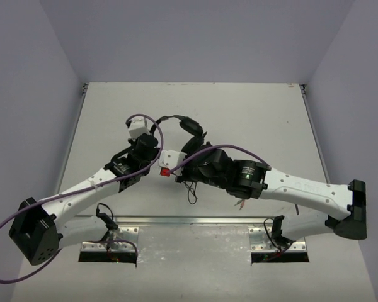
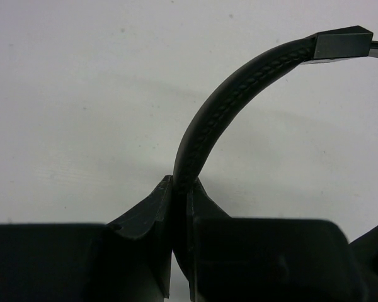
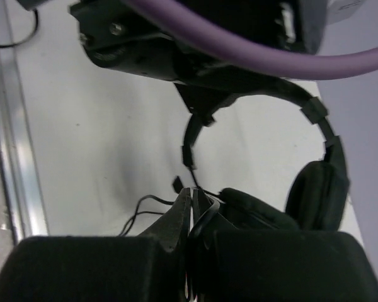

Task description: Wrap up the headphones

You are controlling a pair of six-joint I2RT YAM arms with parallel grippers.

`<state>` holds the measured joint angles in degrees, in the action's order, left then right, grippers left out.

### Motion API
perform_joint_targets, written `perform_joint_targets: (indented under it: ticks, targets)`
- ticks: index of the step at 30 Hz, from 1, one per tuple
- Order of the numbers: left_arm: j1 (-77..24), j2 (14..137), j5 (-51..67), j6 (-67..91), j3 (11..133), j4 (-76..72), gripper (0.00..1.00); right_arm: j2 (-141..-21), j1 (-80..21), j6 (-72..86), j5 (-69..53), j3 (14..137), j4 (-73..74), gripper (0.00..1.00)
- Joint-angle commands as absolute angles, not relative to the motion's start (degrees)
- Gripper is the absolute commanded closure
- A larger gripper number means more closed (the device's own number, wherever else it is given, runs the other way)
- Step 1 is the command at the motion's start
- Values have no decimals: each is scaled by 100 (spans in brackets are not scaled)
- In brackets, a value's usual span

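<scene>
Left gripper, left wrist view: clamps fully shut on the headphones, pinching the stitched headband near its lower end; shows the band arching up and right over the pale table to a squared slider block at top right

Right gripper, right wrist view: closes tight on the thin cable, looping out left of the fingertips; shows two padded ear cups just right of the fingertips, the headband curving above them into the left gripper's jaws, a thick purple cable across the top, a metal rail down the left

Top view: puts both wrists close together at the table's middle, left arm reaching from near left, right arm from near right; places the headphones between the wrists, slightly to the far side, with reddish plugs just near of the right arm
</scene>
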<state>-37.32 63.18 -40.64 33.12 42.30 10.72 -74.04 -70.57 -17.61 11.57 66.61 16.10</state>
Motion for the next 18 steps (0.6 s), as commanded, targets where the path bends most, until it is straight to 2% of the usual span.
perform_joint_targets:
  ticks: [1,5,10,15,18]
  targets:
    - [-3849,6407,-3270,2137,3956,-316,100,-7084,-6935,-2837,1941,6864,1554,99]
    - [-4051,6425,-3006,1960,3657,-308,100,-7102,-6496,-3305,2434,7075,2047,99]
    - [-4403,6486,-3532,2021,3577,235,100,-6926,-5845,-3787,3040,6830,2189,99]
    - [-4876,6741,-3727,2179,3954,1026,100,-6777,-5546,-4559,3647,6408,1173,93]
    - [-5193,6881,-3700,2355,4358,1771,100,-6698,-5327,-4930,3806,6065,292,94]
